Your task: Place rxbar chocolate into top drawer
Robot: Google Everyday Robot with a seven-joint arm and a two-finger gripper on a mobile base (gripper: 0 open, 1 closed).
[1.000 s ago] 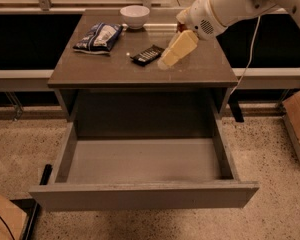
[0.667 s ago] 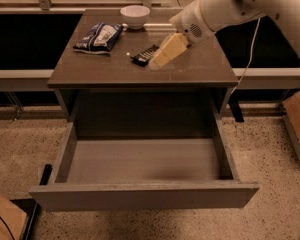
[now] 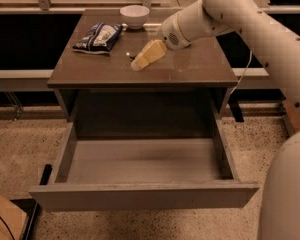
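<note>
Brown-topped counter (image 3: 190, 69) with the top drawer (image 3: 140, 196) pulled fully out below it, toward the viewer. The drawer is a wide, shallow grey tray with a plain flat front panel, and only its grey floor and side walls show inside. Above it, the cabinet's dark cavity stands open. The white arm (image 3: 230, 14) reaches in from the upper right and slants down to the left. Its pale claw (image 3: 146, 56) lies low over the middle of the counter, tip pointing toward the front left. Whether the claw is open, closed or gripping anything cannot be told. The rxbar chocolate (image 3: 134, 55) is on the counter, almost wholly hidden behind the claw. Only a dark sliver shows at the claw's upper-left edge, and contact between the two cannot be judged. A crinkled blue-and-white bag (image 3: 98, 37) lies flat on the counter to the left, well apart from the claw. A white bowl (image 3: 134, 15) stands upright at the counter's back edge, and its contents cannot be seen from this angle.
</note>
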